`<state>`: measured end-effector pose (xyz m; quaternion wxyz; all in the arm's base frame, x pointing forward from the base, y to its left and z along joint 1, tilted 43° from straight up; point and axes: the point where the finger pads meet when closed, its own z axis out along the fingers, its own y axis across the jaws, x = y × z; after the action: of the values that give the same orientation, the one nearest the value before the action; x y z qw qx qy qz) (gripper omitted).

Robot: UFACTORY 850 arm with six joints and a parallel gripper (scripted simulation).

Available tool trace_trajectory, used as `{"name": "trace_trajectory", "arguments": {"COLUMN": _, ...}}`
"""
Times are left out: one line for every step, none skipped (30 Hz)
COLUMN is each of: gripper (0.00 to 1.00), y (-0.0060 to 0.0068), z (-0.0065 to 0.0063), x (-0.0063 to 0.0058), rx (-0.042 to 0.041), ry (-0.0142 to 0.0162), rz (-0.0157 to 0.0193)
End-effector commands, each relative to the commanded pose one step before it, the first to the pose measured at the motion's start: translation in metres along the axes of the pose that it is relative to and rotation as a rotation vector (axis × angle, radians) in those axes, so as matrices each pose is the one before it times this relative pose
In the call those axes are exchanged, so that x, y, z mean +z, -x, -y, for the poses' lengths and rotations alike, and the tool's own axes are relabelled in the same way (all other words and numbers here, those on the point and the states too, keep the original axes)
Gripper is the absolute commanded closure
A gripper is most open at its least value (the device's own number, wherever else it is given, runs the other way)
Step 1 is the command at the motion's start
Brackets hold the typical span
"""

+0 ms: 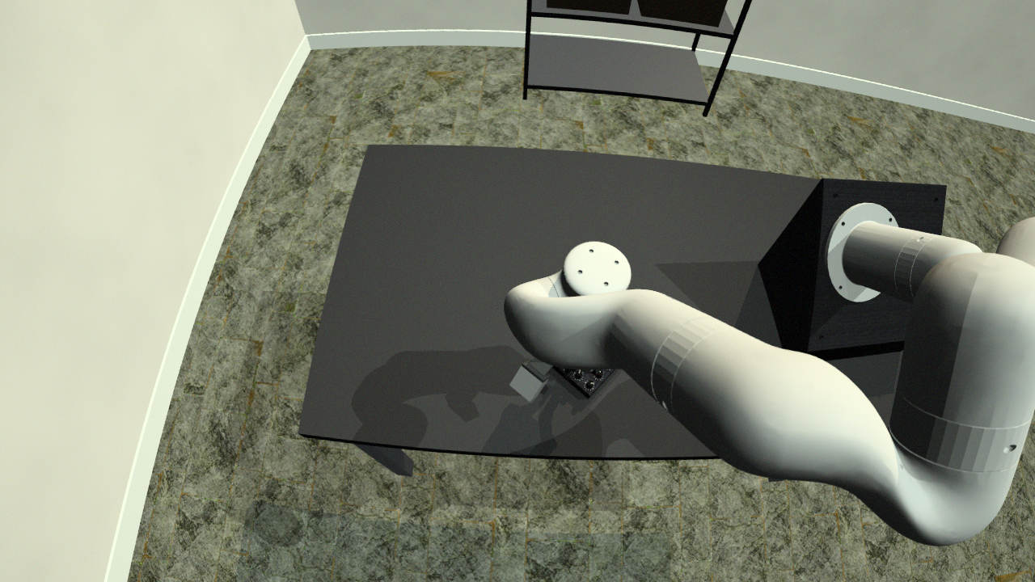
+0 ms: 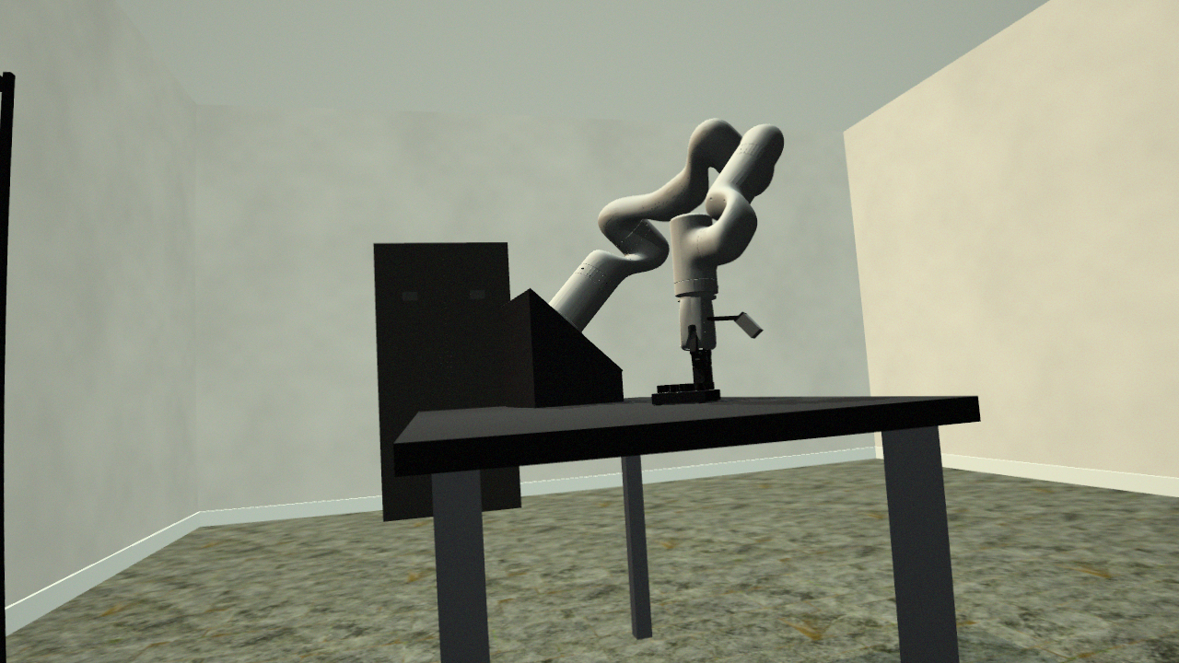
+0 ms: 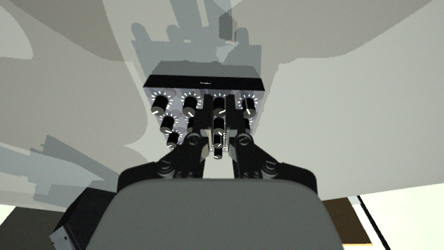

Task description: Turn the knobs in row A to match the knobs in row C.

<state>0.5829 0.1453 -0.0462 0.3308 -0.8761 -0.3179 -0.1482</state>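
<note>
The knob box (image 1: 589,394) (image 2: 671,398) (image 3: 173,82) stands on the table. In the wrist view its socket side, the rear, faces up the picture, so row A is the top row. My gripper (image 2: 703,384) (image 3: 219,106) points down and is shut on knob A3 (image 3: 218,105), whose line points right. Knob A1 (image 3: 160,103) points left and slightly frontward, A2 (image 3: 189,103) toward the front right, A4 (image 3: 248,105) rearward. C1 (image 3: 173,138) has its line toward the left. C3 (image 3: 218,139) shows between the fingers; its direction is unclear. The fingers hide C2 and C4.
The arm covers much of the box in the top view. The wrist camera housing (image 1: 529,382) (image 2: 748,324) juts out beside the gripper. The dark table (image 1: 448,217) (image 2: 824,424) carries the black arm base (image 1: 788,267) (image 2: 568,363). A shelf rack (image 1: 614,69) stands beyond the table.
</note>
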Motion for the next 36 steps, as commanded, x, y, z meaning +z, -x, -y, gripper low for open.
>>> {"name": "trace_trajectory", "arguments": {"gripper": 0.92, "y": -0.00068, "z": -0.00051, "x": -0.00072, "rx": -0.00879, "ry": 0.00117, "rz": -0.00144}}
{"name": "trace_trajectory", "arguments": {"gripper": 0.92, "y": 0.0, "z": 0.0, "x": 0.0, "rx": 0.0, "ry": 0.0, "rz": 0.0}}
{"name": "trace_trajectory", "arguments": {"gripper": 0.92, "y": 0.0, "z": 0.0, "x": 0.0, "rx": -0.00298, "ry": 0.0, "rz": 0.0}}
{"name": "trace_trajectory", "arguments": {"gripper": 0.92, "y": 0.0, "z": 0.0, "x": 0.0, "rx": -0.00249, "ry": 0.0, "rz": 0.0}}
{"name": "trace_trajectory", "arguments": {"gripper": 0.92, "y": 0.0, "z": 0.0, "x": 0.0, "rx": -0.00203, "ry": 0.0, "rz": 0.0}}
{"name": "trace_trajectory", "arguments": {"gripper": 0.92, "y": 0.0, "z": 0.0, "x": 0.0, "rx": -0.00161, "ry": 0.0, "rz": 0.0}}
{"name": "trace_trajectory", "arguments": {"gripper": 0.92, "y": 0.0, "z": 0.0, "x": 0.0, "rx": -0.00123, "ry": 0.0, "rz": 0.0}}
{"name": "trace_trajectory", "arguments": {"gripper": 0.92, "y": 0.0, "z": 0.0, "x": 0.0, "rx": -0.0009, "ry": 0.0, "rz": 0.0}}
{"name": "trace_trajectory", "arguments": {"gripper": 0.92, "y": 0.0, "z": 0.0, "x": 0.0, "rx": -0.00061, "ry": 0.0, "rz": 0.0}}
{"name": "trace_trajectory", "arguments": {"gripper": 0.92, "y": 0.0, "z": 0.0, "x": 0.0, "rx": -0.00038, "ry": 0.0, "rz": 0.0}}
{"name": "trace_trajectory", "arguments": {"gripper": 0.92, "y": 0.0, "z": 0.0, "x": 0.0, "rx": -0.0002, "ry": 0.0, "rz": 0.0}}
{"name": "trace_trajectory", "arguments": {"gripper": 0.92, "y": 0.0, "z": 0.0, "x": 0.0, "rx": -0.00007, "ry": 0.0, "rz": 0.0}}
{"name": "trace_trajectory", "arguments": {"gripper": 0.92, "y": 0.0, "z": 0.0, "x": 0.0, "rx": -0.00001, "ry": 0.0, "rz": 0.0}}
{"name": "trace_trajectory", "arguments": {"gripper": 0.92, "y": 0.0, "z": 0.0, "x": 0.0, "rx": 0.0, "ry": 0.0, "rz": 0.0}}
{"name": "trace_trajectory", "arguments": {"gripper": 0.92, "y": 0.0, "z": 0.0, "x": 0.0, "rx": 0.0, "ry": 0.0, "rz": 0.0}}
{"name": "trace_trajectory", "arguments": {"gripper": 0.92, "y": 0.0, "z": 0.0, "x": 0.0, "rx": 0.0, "ry": 0.0, "rz": 0.0}}
{"name": "trace_trajectory", "arguments": {"gripper": 0.92, "y": 0.0, "z": 0.0, "x": 0.0, "rx": 0.0, "ry": 0.0, "rz": 0.0}}
{"name": "trace_trajectory", "arguments": {"gripper": 0.92, "y": 0.0, "z": 0.0, "x": 0.0, "rx": 0.0, "ry": 0.0, "rz": 0.0}}
{"name": "trace_trajectory", "arguments": {"gripper": 0.92, "y": 0.0, "z": 0.0, "x": 0.0, "rx": 0.0, "ry": 0.0, "rz": 0.0}}
{"name": "trace_trajectory", "arguments": {"gripper": 0.92, "y": 0.0, "z": 0.0, "x": 0.0, "rx": 0.0, "ry": 0.0, "rz": 0.0}}
{"name": "trace_trajectory", "arguments": {"gripper": 0.92, "y": 0.0, "z": 0.0, "x": 0.0, "rx": 0.0, "ry": 0.0, "rz": 0.0}}
{"name": "trace_trajectory", "arguments": {"gripper": 0.92, "y": 0.0, "z": 0.0, "x": 0.0, "rx": 0.0, "ry": 0.0, "rz": 0.0}}
{"name": "trace_trajectory", "arguments": {"gripper": 0.92, "y": 0.0, "z": 0.0, "x": 0.0, "rx": 0.0, "ry": 0.0, "rz": 0.0}}
{"name": "trace_trajectory", "arguments": {"gripper": 0.92, "y": 0.0, "z": 0.0, "x": 0.0, "rx": 0.0, "ry": 0.0, "rz": 0.0}}
{"name": "trace_trajectory", "arguments": {"gripper": 0.81, "y": 0.0, "z": 0.0, "x": 0.0, "rx": 0.0, "ry": 0.0, "rz": 0.0}}
{"name": "trace_trajectory", "arguments": {"gripper": 0.81, "y": 0.0, "z": 0.0, "x": 0.0, "rx": 0.0, "ry": 0.0, "rz": 0.0}}
{"name": "trace_trajectory", "arguments": {"gripper": 0.81, "y": 0.0, "z": 0.0, "x": 0.0, "rx": 0.0, "ry": 0.0, "rz": 0.0}}
{"name": "trace_trajectory", "arguments": {"gripper": 0.81, "y": 0.0, "z": 0.0, "x": 0.0, "rx": 0.0, "ry": 0.0, "rz": 0.0}}
{"name": "trace_trajectory", "arguments": {"gripper": 0.81, "y": 0.0, "z": 0.0, "x": 0.0, "rx": 0.0, "ry": 0.0, "rz": 0.0}}
{"name": "trace_trajectory", "arguments": {"gripper": 0.81, "y": 0.0, "z": 0.0, "x": 0.0, "rx": 0.0, "ry": 0.0, "rz": 0.0}}
{"name": "trace_trajectory", "arguments": {"gripper": 0.81, "y": 0.0, "z": 0.0, "x": 0.0, "rx": 0.0, "ry": 0.0, "rz": 0.0}}
{"name": "trace_trajectory", "arguments": {"gripper": 0.81, "y": 0.0, "z": 0.0, "x": 0.0, "rx": 0.0, "ry": 0.0, "rz": 0.0}}
{"name": "trace_trajectory", "arguments": {"gripper": 0.81, "y": 0.0, "z": 0.0, "x": 0.0, "rx": 0.0, "ry": 0.0, "rz": 0.0}}
{"name": "trace_trajectory", "arguments": {"gripper": 0.81, "y": 0.0, "z": 0.0, "x": 0.0, "rx": 0.0, "ry": 0.0, "rz": 0.0}}
{"name": "trace_trajectory", "arguments": {"gripper": 0.81, "y": 0.0, "z": 0.0, "x": 0.0, "rx": 0.0, "ry": 0.0, "rz": 0.0}}
{"name": "trace_trajectory", "arguments": {"gripper": 0.81, "y": 0.0, "z": 0.0, "x": 0.0, "rx": 0.0, "ry": 0.0, "rz": 0.0}}
